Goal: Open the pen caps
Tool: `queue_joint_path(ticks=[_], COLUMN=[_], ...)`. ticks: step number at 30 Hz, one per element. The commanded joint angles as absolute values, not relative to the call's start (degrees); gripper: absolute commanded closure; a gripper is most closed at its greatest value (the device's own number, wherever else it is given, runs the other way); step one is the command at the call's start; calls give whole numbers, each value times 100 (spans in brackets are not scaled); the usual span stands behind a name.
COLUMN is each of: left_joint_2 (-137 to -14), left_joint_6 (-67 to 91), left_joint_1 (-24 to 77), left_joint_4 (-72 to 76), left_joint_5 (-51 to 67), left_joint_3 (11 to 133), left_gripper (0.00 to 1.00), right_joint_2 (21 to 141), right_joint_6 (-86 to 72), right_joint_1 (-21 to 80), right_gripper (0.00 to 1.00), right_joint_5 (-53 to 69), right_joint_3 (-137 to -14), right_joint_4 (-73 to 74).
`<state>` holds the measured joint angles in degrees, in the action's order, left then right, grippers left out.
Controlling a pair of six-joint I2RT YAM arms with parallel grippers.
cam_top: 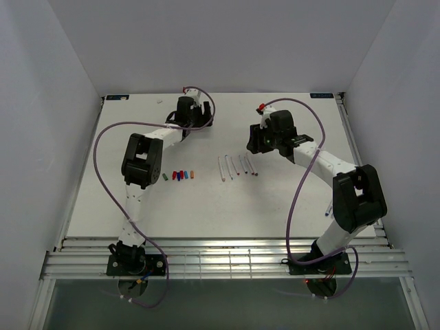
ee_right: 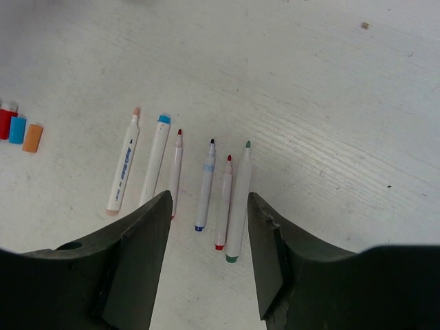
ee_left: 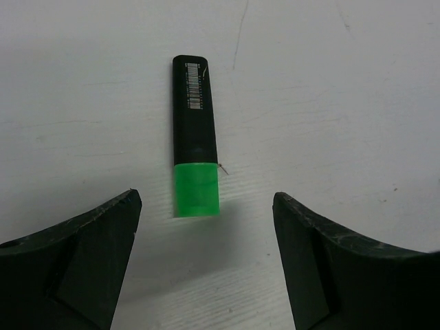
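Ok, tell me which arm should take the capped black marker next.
Left. The left tool, open, frames the black marker, green cap on, lying just ahead. The right tool hangs over the row of white pens instead.

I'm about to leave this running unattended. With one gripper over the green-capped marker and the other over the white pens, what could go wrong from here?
1. The marker lies loose and flat under the open left gripper; if one finger touches first, it could skid or roll away.
2. The right gripper hangs open over the row of loose pens; dropping or sweeping there could scatter them, and their bare tips might mark the table.
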<state>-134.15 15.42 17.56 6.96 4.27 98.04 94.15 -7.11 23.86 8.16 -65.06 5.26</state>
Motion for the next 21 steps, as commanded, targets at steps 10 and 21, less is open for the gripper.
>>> queue_joint_path(ticks=[10, 21], left_joint_2=[-14150, -14124], left_joint_6=[923, 36], left_joint_1=[1889, 2338], left_joint_4=[782, 738], left_joint_5=[18, -1018], left_joint_3=[10846, 10556], left_gripper=[15, 33], right_joint_2=[9193, 8974], right_joint_6=[-800, -826], right_joint_1=[2189, 2145], right_gripper=[46, 46], right_joint_5=[1116, 1055], right_joint_3=[-6126, -5941], right_joint_4=[-395, -501])
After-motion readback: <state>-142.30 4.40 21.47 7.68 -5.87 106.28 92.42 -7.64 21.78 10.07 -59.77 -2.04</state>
